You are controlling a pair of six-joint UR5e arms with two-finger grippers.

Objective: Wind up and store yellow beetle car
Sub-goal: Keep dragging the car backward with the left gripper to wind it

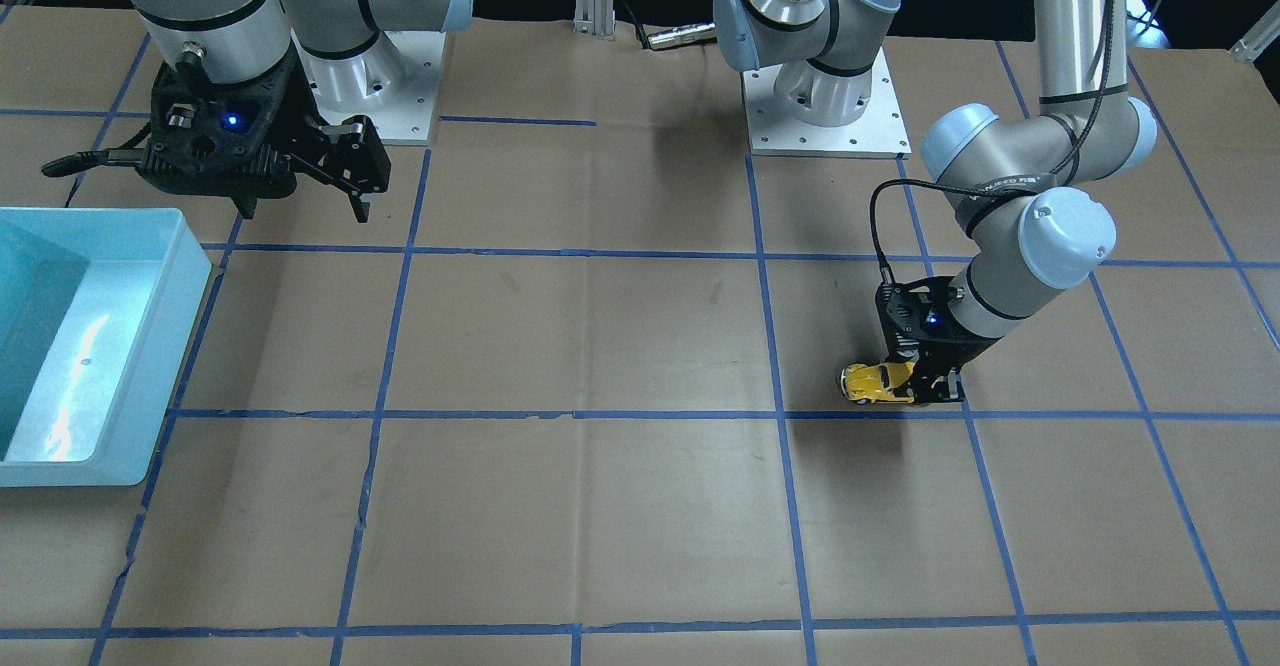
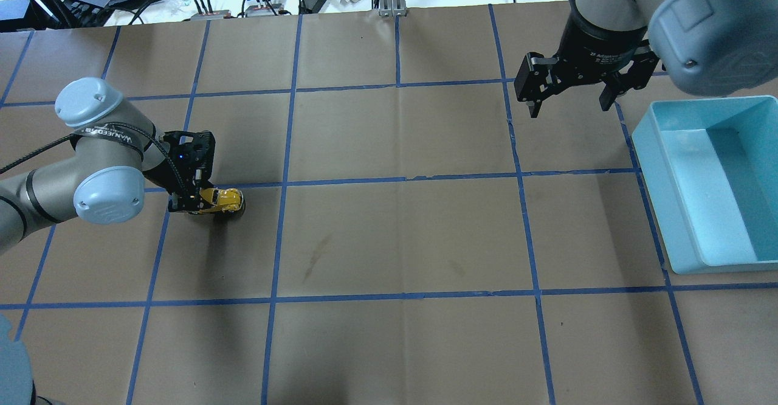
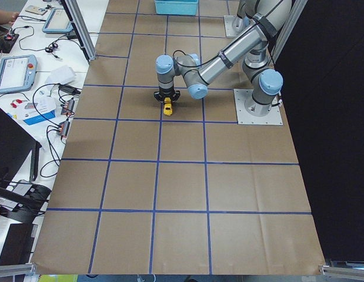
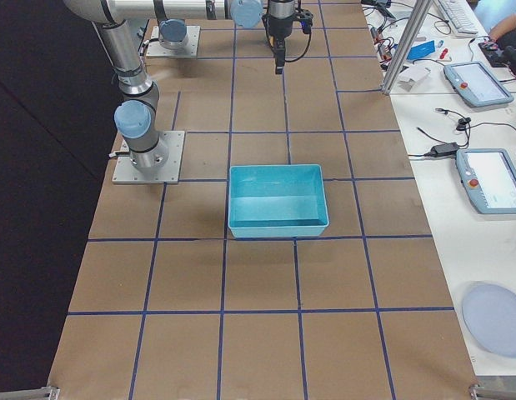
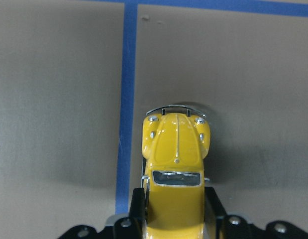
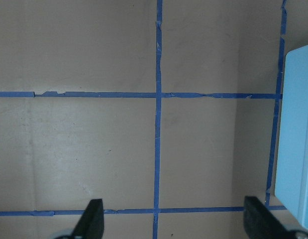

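Observation:
The yellow beetle car is at table level beside a blue tape line on my left side, seen also in the overhead view and the exterior left view. My left gripper is shut on the car's rear half. In the left wrist view the car points away from the camera, with a finger pressed on each side. My right gripper is open and empty, hanging above the table beside the blue bin; its fingers show in the right wrist view.
A light blue open bin stands on my right side, also in the front view and the exterior right view; nothing shows inside it. Brown paper with a blue tape grid covers the table. Cables and devices lie past the far edge.

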